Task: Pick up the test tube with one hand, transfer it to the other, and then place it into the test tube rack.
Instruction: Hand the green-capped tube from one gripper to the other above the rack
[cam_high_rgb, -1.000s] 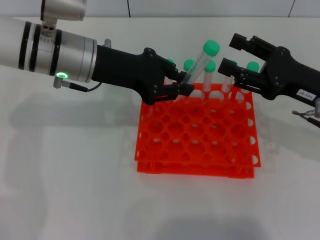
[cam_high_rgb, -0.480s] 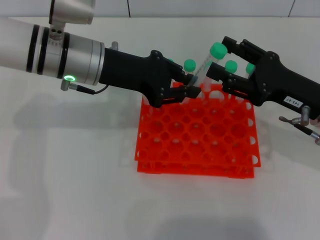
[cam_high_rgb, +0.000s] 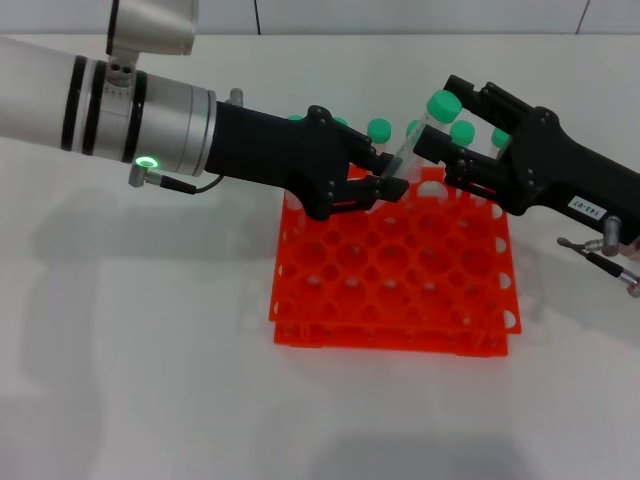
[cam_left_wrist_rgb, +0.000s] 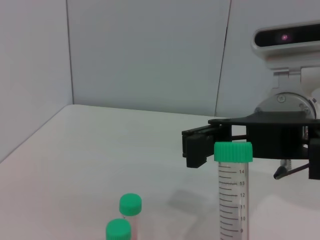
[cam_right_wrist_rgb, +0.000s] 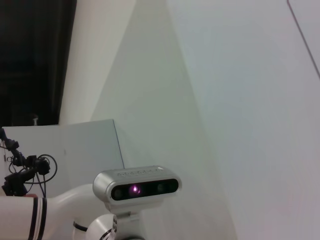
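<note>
The test tube (cam_high_rgb: 413, 142), clear with a green cap, leans up and to the right above the back of the orange-red rack (cam_high_rgb: 400, 275). My left gripper (cam_high_rgb: 388, 181), on the silver arm with the green ring, is shut on the tube's lower part. My right gripper (cam_high_rgb: 446, 121), black with a white label, is open, with a finger on either side of the tube's capped end and not touching it. In the left wrist view the tube (cam_left_wrist_rgb: 231, 197) stands upright, with the right gripper's fingers (cam_left_wrist_rgb: 196, 148) behind its cap.
Several other green-capped tubes (cam_high_rgb: 379, 129) (cam_high_rgb: 462, 132) (cam_high_rgb: 503, 137) stand in the rack's back rows; two show in the left wrist view (cam_left_wrist_rgb: 130, 204). The white table (cam_high_rgb: 140, 360) surrounds the rack. The right wrist view shows only walls and the left arm's wrist camera (cam_right_wrist_rgb: 136, 186).
My left gripper has carried the tube slightly to the right. My right gripper has moved in from the right and now straddles the tube's capped end.
</note>
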